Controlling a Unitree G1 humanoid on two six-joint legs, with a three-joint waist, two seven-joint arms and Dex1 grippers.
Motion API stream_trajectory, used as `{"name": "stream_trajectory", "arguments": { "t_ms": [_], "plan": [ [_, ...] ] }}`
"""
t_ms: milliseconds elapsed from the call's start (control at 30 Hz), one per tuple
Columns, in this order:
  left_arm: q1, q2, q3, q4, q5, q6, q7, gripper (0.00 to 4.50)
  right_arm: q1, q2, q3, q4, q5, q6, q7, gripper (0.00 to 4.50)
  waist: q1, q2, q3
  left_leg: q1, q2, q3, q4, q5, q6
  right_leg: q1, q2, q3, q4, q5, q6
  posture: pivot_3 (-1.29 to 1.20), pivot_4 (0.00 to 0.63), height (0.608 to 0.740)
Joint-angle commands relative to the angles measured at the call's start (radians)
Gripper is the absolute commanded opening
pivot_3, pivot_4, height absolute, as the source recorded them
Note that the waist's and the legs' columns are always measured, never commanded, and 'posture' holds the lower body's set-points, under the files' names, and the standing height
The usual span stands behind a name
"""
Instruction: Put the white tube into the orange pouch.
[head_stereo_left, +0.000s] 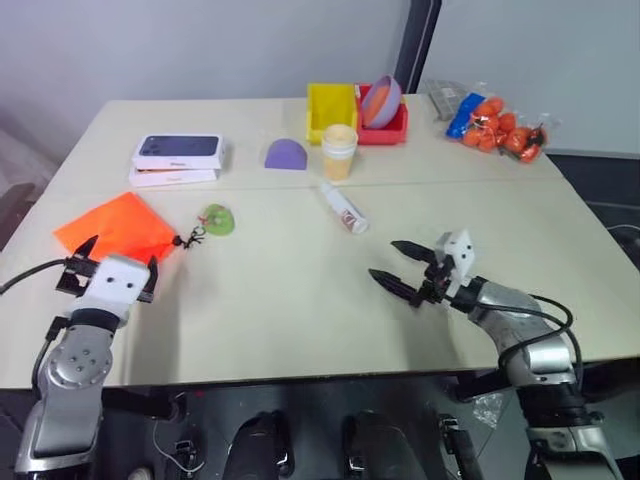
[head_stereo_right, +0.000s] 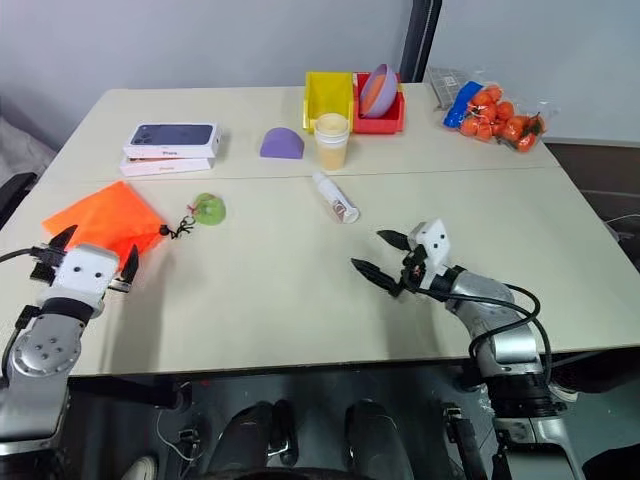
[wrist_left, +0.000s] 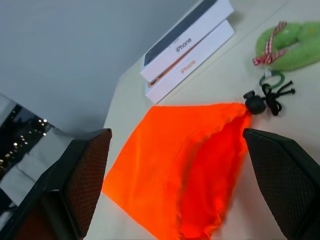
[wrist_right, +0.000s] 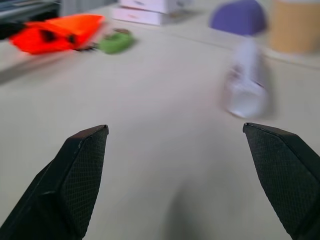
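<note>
Just ahead of the released right pincer (head_stereo_left: 404, 270), the slim white tube with red markings (head_stereo_left: 343, 208) lies flat on the bench (head_stereo_left: 300, 300); being round, it may roll aside if nudged. Before the released left pincer (head_stereo_left: 118, 264), the limp bright orange fabric pouch (head_stereo_left: 118, 225) may stay shut-mouthed.

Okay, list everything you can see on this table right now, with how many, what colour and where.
white tube: 1, white with red print, table middle, lying flat
orange pouch: 1, bright orange, left near edge
green charm: 1, green, right of the pouch on its cord
phone boxes: 2, white, stacked, far left
purple dome: 1, purple, beside the cup
cup: 1, pale orange, far middle
yellow bin: 1, far middle
red bin: 1, holds a purple bowl
bag of orange items: 1, clear, far right
left gripper: open, at the pouch
right gripper: open, near the tube
</note>
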Motion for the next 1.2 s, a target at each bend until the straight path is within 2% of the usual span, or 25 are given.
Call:
{"name": "stream_trajectory", "arguments": {
  "t_ms": [33, 400, 633, 767, 900, 933, 1200],
  "plan": [
    [-0.023, 0.034, -0.011, 0.014, 0.07, 0.007, 0.012, 4.5, -0.012, 0.012, 0.031, -0.085, 0.006, 0.011, -0.003, 4.47, 0.0, 0.0, 0.0, 0.0, 0.0, 0.0, 0.0, 0.0, 0.0, 0.0, 0.0, 0.0, 0.0, 0.0, 0.0, 0.0, 0.15, 0.74],
    [-0.143, 0.059, -0.03, 0.201, 0.134, 0.077, 0.028, 4.5, -0.002, 0.08, 0.123, -0.142, -0.002, 0.026, -0.024, 4.47, 0.0, 0.0, 0.0, 0.0, 0.0, 0.0, 0.0, 0.001, 0.001, 0.0, 0.0, 0.0, 0.001, 0.002, 0.003, 0.0, 0.15, 0.74],
    [-0.187, 0.054, -0.03, 0.243, 0.148, 0.098, 0.066, 4.5, 0.018, 0.1, 0.146, -0.164, -0.006, 0.027, -0.041, 4.47, 0.001, -0.001, 0.0, 0.0, 0.0, 0.0, 0.001, 0.002, 0.002, 0.0, 0.0, -0.001, 0.001, 0.002, 0.003, 0.0, 0.15, 0.74],
    [-0.196, 0.048, -0.025, 0.271, 0.144, 0.109, 0.08, 2.62, 0.027, 0.106, 0.149, -0.174, -0.003, 0.029, -0.052, 4.5, 0.001, -0.001, -0.001, 0.0, 0.0, 0.0, 0.001, 0.002, 0.001, 0.0, 0.001, -0.001, 0.002, 0.002, 0.004, 0.0, 0.15, 0.74],
    [-0.208, 0.048, -0.023, 0.298, 0.128, 0.103, 0.082, 0.46, 0.031, 0.11, 0.148, -0.18, -0.001, 0.031, -0.06, 4.5, 0.001, -0.001, -0.001, 0.0, 0.0, 0.0, 0.001, 0.002, 0.001, 0.0, 0.001, -0.001, 0.002, 0.002, 0.004, 0.0, 0.15, 0.74],
    [-0.211, 0.047, -0.024, 0.303, 0.123, 0.1, 0.08, 0.03, 0.031, 0.11, 0.147, -0.18, -0.002, 0.031, -0.062, 4.5, 0.001, -0.001, -0.001, 0.0, 0.0, 0.0, 0.001, 0.002, 0.001, 0.0, 0.001, -0.001, 0.002, 0.002, 0.004, 0.0, 0.15, 0.74],
    [-0.233, -0.014, -0.061, 0.246, 0.01, 0.079, -0.007, 0.03, 0.021, 0.103, 0.13, -0.178, -0.005, 0.025, -0.079, 4.5, 0.004, -0.002, -0.001, 0.0, 0.0, 0.0, 0.002, 0.002, 0.001, 0.001, 0.001, -0.001, 0.002, 0.002, 0.004, 0.0, 0.15, 0.74]
  ]
}}
